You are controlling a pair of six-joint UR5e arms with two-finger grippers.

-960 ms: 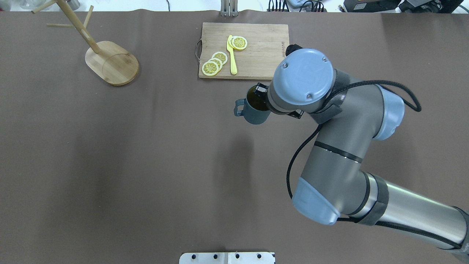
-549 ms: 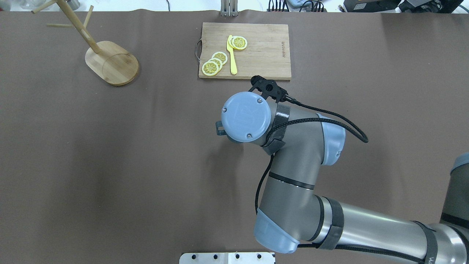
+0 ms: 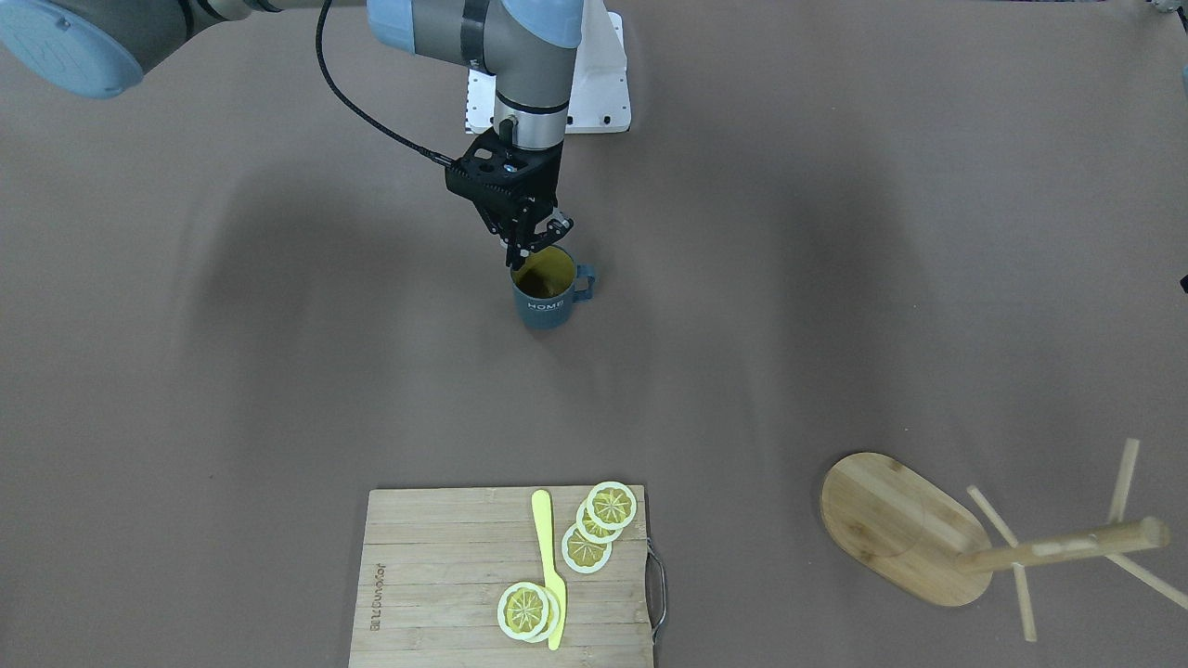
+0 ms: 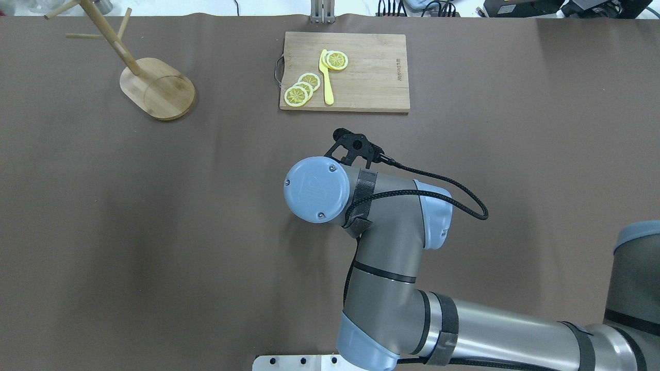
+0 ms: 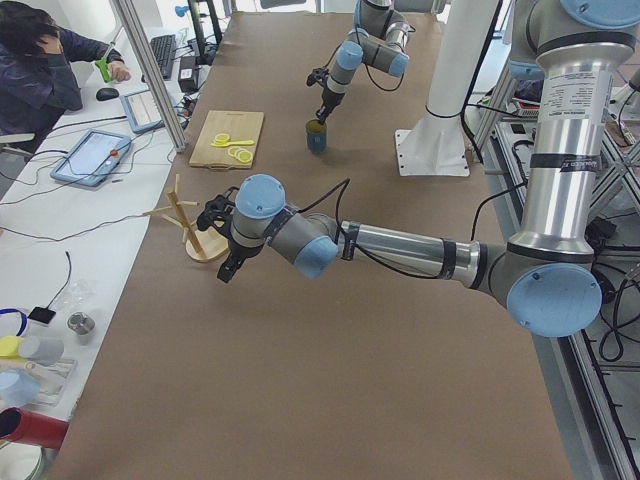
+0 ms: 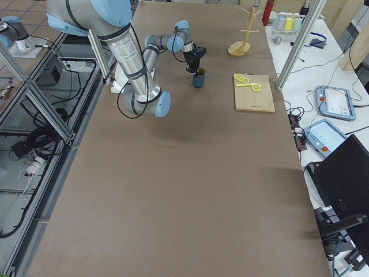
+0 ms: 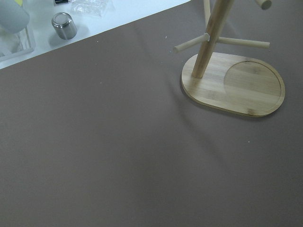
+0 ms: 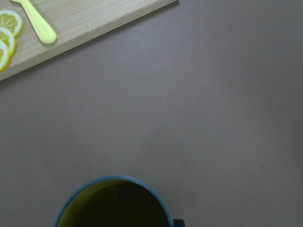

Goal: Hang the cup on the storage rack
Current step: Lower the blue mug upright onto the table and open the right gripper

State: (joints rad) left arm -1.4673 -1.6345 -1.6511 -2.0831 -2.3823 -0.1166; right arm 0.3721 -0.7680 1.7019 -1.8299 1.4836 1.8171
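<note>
The right gripper (image 3: pixel 531 249), fingers narrowed, is pinching the rim of the blue-grey, yellow-lined "HOME" mug (image 3: pixel 546 301). Overhead, the right arm (image 4: pixel 386 247) is hiding both. The left gripper (image 5: pixel 226 270) is wide open.

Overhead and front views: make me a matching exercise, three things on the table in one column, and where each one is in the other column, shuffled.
Things:
1. cup
2. storage rack
3. yellow knife

Places:
A. lying on the cutting board beside lemon slices
B. gripped at its rim by the right gripper
C. standing alone with nothing hung on it

Pairs: 1-B, 2-C, 3-A
</note>
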